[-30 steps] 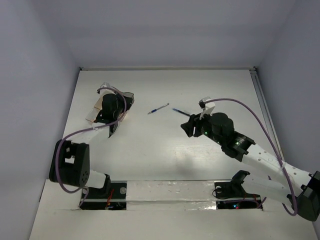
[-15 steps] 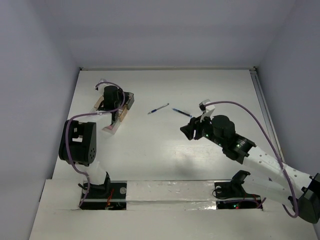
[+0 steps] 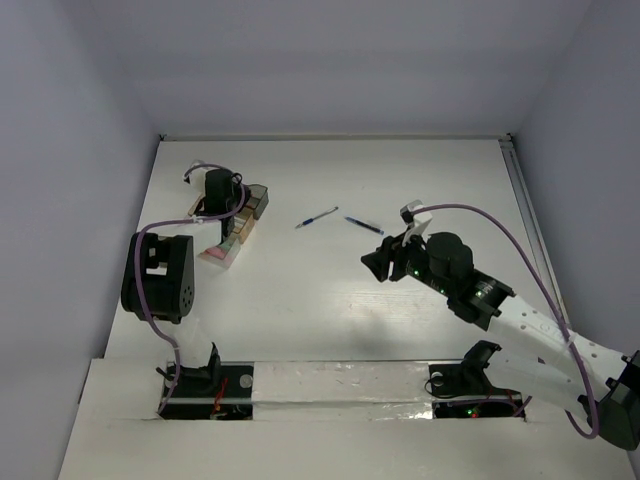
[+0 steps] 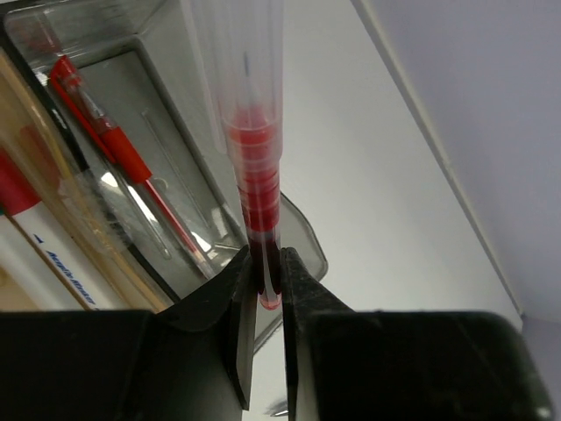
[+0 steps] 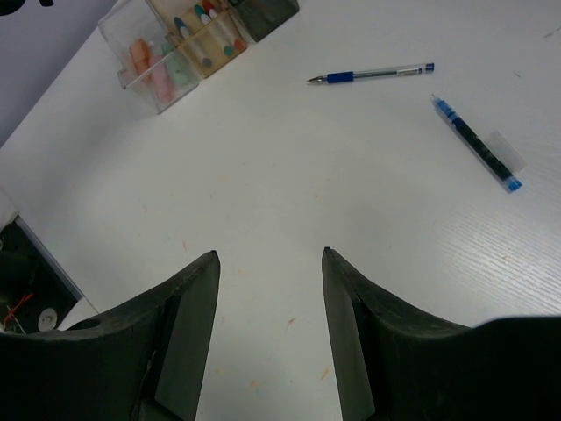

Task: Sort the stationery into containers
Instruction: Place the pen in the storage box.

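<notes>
The left gripper (image 4: 267,274) is clamped tight on a red pen (image 4: 256,149), whose barrel runs straight out past the fingertips by the grey tray (image 4: 175,114) (another red pen (image 4: 114,145) lies inside it). The right gripper (image 5: 269,259) hangs half open and empty above the table (image 5: 263,175). A blue pen (image 5: 372,74) and a darker pen (image 5: 478,145) lie loose there, well apart from the clear trays (image 5: 166,57).

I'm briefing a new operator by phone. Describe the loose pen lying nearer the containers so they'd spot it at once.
On the white table, two loose pens lie right of the containers clustered at the far left. Take the left pen, closer to the containers. It is slim with a clear barrel and blue grip; its neighbour has a dark barrel with blue ends.
</notes>
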Robot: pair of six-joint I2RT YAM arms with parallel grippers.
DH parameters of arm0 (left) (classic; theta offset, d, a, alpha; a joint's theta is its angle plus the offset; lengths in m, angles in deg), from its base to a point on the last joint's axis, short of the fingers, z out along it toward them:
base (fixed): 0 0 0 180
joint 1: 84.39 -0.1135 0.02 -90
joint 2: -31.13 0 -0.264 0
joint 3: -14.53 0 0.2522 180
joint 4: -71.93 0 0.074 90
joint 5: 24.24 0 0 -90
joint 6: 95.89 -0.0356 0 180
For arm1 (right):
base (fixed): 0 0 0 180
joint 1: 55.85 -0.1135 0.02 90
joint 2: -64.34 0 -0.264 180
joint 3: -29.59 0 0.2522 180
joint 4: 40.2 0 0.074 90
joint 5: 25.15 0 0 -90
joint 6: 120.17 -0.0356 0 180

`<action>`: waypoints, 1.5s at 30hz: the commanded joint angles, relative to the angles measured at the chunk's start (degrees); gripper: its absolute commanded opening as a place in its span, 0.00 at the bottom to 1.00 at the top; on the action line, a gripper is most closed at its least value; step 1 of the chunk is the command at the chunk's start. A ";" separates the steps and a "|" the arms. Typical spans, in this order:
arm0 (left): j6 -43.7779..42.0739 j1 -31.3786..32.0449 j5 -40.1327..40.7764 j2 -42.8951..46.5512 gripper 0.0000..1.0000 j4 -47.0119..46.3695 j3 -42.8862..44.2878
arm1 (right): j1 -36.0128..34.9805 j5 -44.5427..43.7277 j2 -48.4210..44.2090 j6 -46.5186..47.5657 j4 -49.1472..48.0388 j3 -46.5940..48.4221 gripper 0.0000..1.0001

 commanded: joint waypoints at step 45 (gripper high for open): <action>-17.50 16.53 -8.55 50.70 0.43 -10.96 -28.85 | 0.70 -2.78 15.10 -0.11 -0.35 6.84 0.46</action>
